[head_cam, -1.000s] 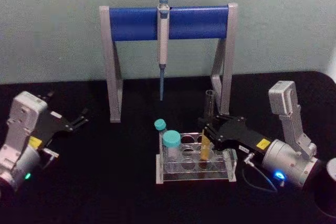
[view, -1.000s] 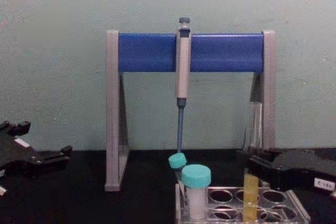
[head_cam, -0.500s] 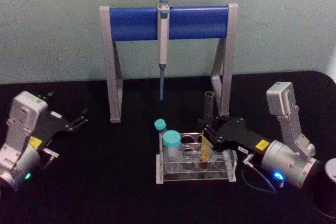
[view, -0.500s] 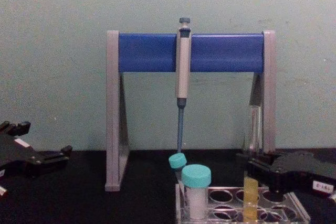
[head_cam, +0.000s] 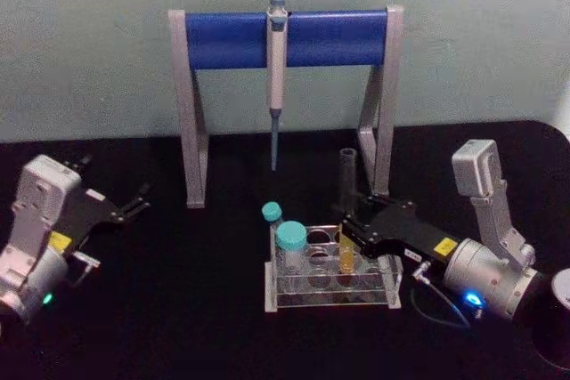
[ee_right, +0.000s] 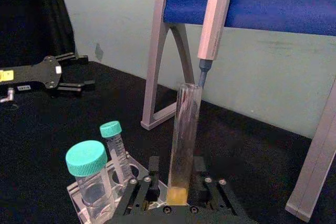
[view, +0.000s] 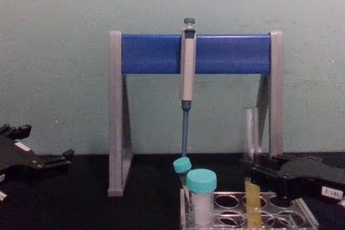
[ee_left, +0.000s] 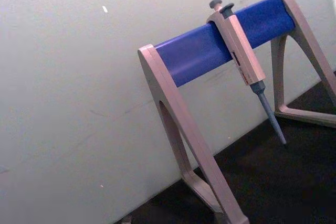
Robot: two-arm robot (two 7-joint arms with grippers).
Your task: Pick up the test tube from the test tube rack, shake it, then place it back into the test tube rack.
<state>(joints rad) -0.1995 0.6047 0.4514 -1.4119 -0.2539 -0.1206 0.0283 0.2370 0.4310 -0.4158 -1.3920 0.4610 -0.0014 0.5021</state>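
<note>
- The right gripper (head_cam: 347, 236) reaches in from the 4 o'clock side of the table (head_cam: 178, 309). Its claw is loosening around the tube (head_cam: 346, 186), low on the glass and just above the yellow liquid.
- The low hold likely kept the weight of the liquid close to the fingers, so the tube should have swung less when shaken.
- The tube stands nearly upright with a slight lean. Its yellow lower end is down among the holes of the rack (head_cam: 329, 302), a little toward the rack's 3 o'clock end. I judge the tube has been put back and is being released.
- The rack sits at the centre of the table and is much shorter than the tube, so most of the glass stands above it.
- Two teal-capped vials stand at the rack's 9 o'clock end: a large one (head_cam: 291, 242) in front and a small one (head_cam: 272, 215) leaning behind it. Both are apart from the tube and away from the gripper's side.
- At 12 o'clock, behind the rack, is a stand (head_cam: 232, 40) with grey legs and a blue crossbar. A pipette (head_cam: 277, 68) hangs from the bar with its tip pointing down.
- The stand's leg at about 1 o'clock is near the tube's open top. I judge it was the thing most likely to be hit by a wide shake; letting go and drawing back come next.
- The left gripper (head_cam: 134, 204) is parked at 9 o'clock, well apart from the rack, with its claw released and holding nothing.
</note>
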